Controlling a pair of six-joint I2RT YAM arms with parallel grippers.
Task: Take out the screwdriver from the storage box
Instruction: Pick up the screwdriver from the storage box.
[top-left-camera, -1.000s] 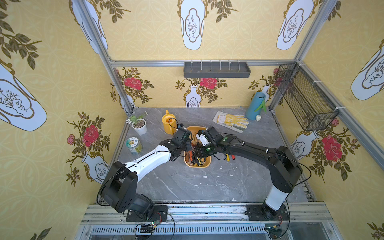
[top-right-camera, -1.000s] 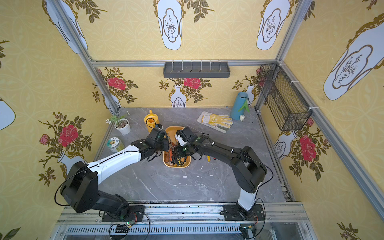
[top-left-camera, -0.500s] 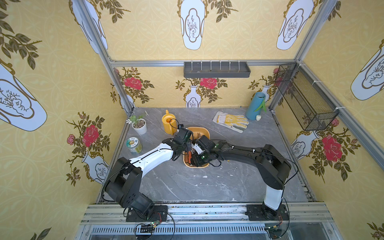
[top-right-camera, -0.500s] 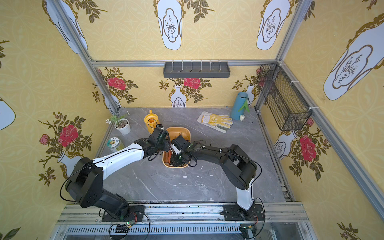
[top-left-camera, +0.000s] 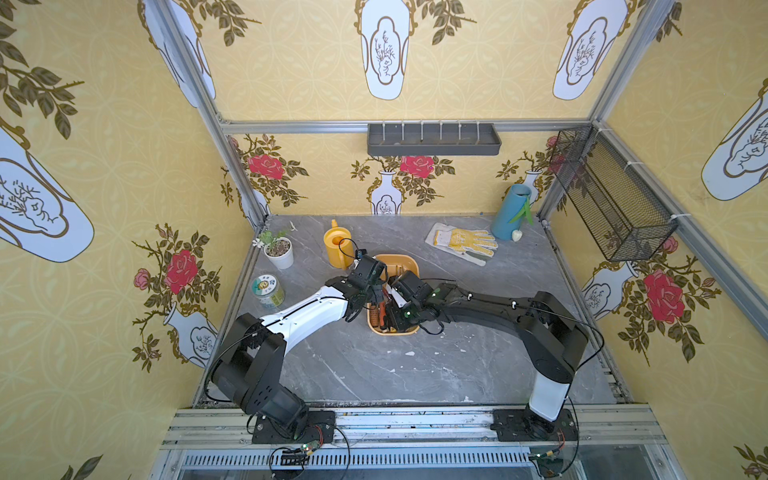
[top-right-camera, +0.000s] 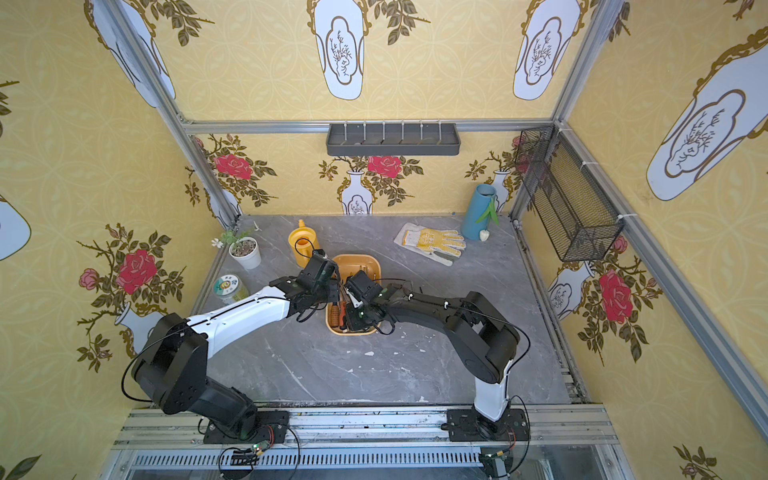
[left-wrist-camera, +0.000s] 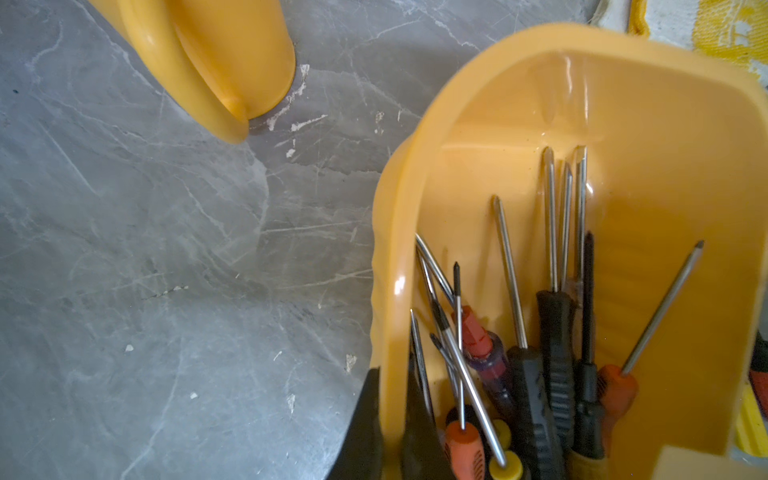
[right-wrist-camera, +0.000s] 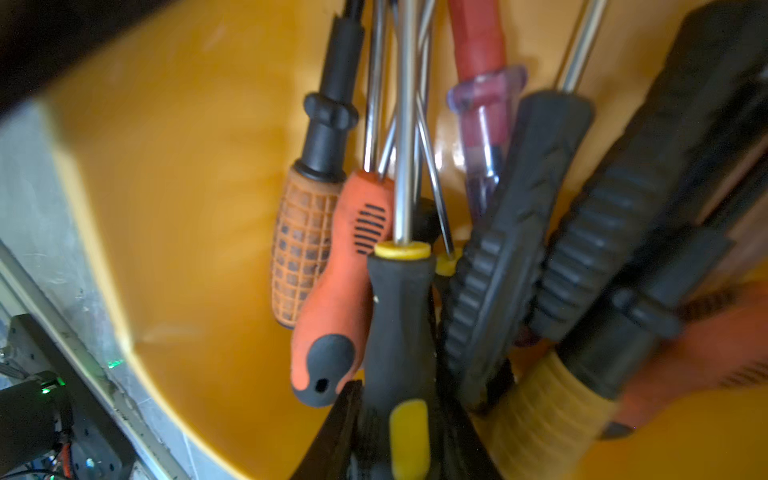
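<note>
The grey table (top-left-camera: 374, 374) carries the storage box (left-wrist-camera: 411, 166). Its side wall is clamped in the left gripper (left-wrist-camera: 390, 388), with one finger inside and one outside. A heap of tools (right-wrist-camera: 328, 291) fills the box just beyond the right gripper (right-wrist-camera: 401, 399). Between that gripper's fingers (right-wrist-camera: 336, 436) sits the screwdriver (right-wrist-camera: 399, 316), black-handled with yellow trim, and they look pressed against its handle. The screwdriver is probably light and stiff. The rubbery handle is the place to hold, since the bare steel shaft past the fingertips would slip. Tangled neighbours may drag along.
</note>
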